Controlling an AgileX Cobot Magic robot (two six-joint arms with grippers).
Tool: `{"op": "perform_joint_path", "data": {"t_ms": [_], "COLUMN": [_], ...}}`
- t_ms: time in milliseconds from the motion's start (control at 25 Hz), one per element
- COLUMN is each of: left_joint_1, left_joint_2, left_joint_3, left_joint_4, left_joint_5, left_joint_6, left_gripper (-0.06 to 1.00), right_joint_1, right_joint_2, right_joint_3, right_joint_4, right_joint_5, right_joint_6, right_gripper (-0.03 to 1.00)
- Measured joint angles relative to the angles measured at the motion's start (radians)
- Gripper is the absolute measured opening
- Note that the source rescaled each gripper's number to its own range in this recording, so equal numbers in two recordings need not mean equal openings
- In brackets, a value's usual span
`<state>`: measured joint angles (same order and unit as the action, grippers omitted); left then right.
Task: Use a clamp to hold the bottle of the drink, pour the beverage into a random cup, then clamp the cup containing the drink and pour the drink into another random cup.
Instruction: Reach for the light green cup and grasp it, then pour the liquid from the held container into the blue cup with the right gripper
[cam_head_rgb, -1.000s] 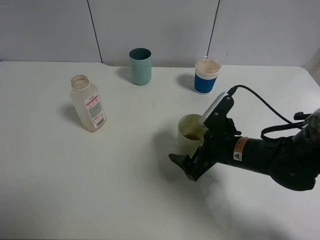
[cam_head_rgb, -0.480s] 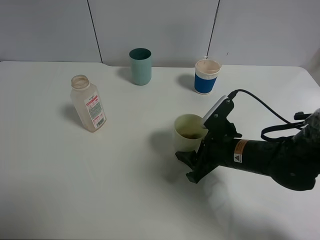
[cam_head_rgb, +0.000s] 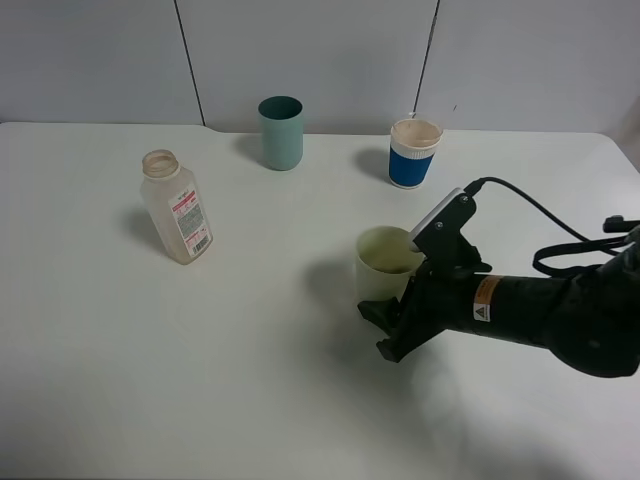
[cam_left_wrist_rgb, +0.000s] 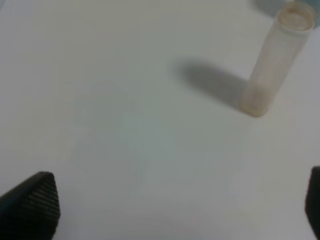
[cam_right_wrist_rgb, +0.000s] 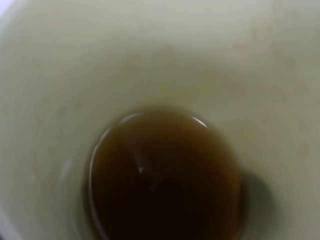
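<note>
Tumbler (cam_head_rgb: 385, 262) of tea (cam_right_wrist_rgb: 165, 175) sits at 4 o'clock on the table (cam_head_rgb: 250, 380), right claw (cam_head_rgb: 384, 330) clamped low on it, presumably to tip toward the blue-and-white cup (cam_head_rgb: 413, 153) at its 12 o'clock, left claw (cam_left_wrist_rgb: 172, 210) hanging open.

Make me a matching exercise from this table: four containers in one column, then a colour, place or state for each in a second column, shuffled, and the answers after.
Column one
1. bottle
2. teal cup
3. blue cup
4. tumbler

Column two
A. holds brown drink
B. plain, at the back, in the middle
C. capless, on the left
D. white upper band

Pairs: 1-C, 2-B, 3-D, 4-A
</note>
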<state>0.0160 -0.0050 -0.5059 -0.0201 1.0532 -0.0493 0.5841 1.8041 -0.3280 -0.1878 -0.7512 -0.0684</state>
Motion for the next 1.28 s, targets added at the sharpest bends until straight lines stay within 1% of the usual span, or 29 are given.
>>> {"op": "perform_joint_path", "data": {"t_ms": [120, 160, 280, 320, 440, 480, 600, 720, 760, 800, 840, 920, 960, 1000, 1040, 1120, 1200, 1280], "left_joint_1": [0.0, 0.0, 0.0, 0.0, 0.0, 0.0, 0.0, 0.0, 0.0, 0.0, 0.0, 0.0, 0.0, 0.0, 0.0, 0.0, 0.0, 0.0], "left_joint_2": [0.0, 0.0, 0.0, 0.0, 0.0, 0.0, 0.0, 0.0, 0.0, 0.0, 0.0, 0.0, 0.0, 0.0, 0.0, 0.0, 0.0, 0.0], "left_joint_3": [0.0, 0.0, 0.0, 0.0, 0.0, 0.0, 0.0, 0.0, 0.0, 0.0, 0.0, 0.0, 0.0, 0.0, 0.0, 0.0, 0.0, 0.0], "left_joint_4": [0.0, 0.0, 0.0, 0.0, 0.0, 0.0, 0.0, 0.0, 0.0, 0.0, 0.0, 0.0, 0.0, 0.0, 0.0, 0.0, 0.0, 0.0], "left_joint_5": [0.0, 0.0, 0.0, 0.0, 0.0, 0.0, 0.0, 0.0, 0.0, 0.0, 0.0, 0.0, 0.0, 0.0, 0.0, 0.0, 0.0, 0.0], "left_joint_6": [0.0, 0.0, 0.0, 0.0, 0.0, 0.0, 0.0, 0.0, 0.0, 0.0, 0.0, 0.0, 0.0, 0.0, 0.0, 0.0, 0.0, 0.0], "left_gripper": [1.0, 1.0, 1.0, 1.0, 1.0, 1.0, 1.0, 1.0, 1.0, 1.0, 1.0, 1.0, 1.0, 1.0, 1.0, 1.0, 1.0, 1.0], "right_joint_1": [0.0, 0.0, 0.0, 0.0, 0.0, -0.006, -0.026, -0.047, -0.047, -0.055, -0.066, -0.071, -0.072, -0.072, -0.074, -0.087, -0.095, -0.1], "right_joint_2": [-0.065, -0.122, -0.199, -0.199, -0.263, -0.282, -0.282, -0.282, -0.282, -0.282, -0.282, -0.282, -0.282, -0.282, -0.282, -0.282, -0.282, -0.282], "right_joint_3": [-0.002, -0.02, -0.07, -0.07, -0.14, -0.194, -0.25, -0.315, -0.315, -0.338, -0.382, -0.412, -0.428, -0.44, -0.449, -0.462, -0.465, -0.465], "right_joint_4": [0.034, 0.048, 0.051, 0.051, 0.022, -0.043, -0.156, -0.326, -0.326, -0.381, -0.525, -0.644, -0.743, -0.813, -0.882, -1.009, -1.096, -1.148], "right_joint_5": [0.086, 0.175, 0.317, 0.317, 0.432, 0.488, 0.543, 0.614, 0.614, 0.641, 0.688, 0.734, 0.773, 0.796, 0.829, 0.887, 0.953, 1.006], "right_joint_6": [0.003, 0.006, 0.026, 0.026, 0.084, 0.175, 0.321, 0.498, 0.498, 0.568, 0.701, 0.836, 0.921, 0.978, 1.063, 1.22, 1.328, 1.379], "right_gripper": [0.0, 0.0, 0.0, 0.0, 0.0, 0.0, 0.0, 0.0, 0.0, 0.0, 0.0, 0.0, 0.0, 0.0, 0.0, 0.0, 0.0, 0.0]}}
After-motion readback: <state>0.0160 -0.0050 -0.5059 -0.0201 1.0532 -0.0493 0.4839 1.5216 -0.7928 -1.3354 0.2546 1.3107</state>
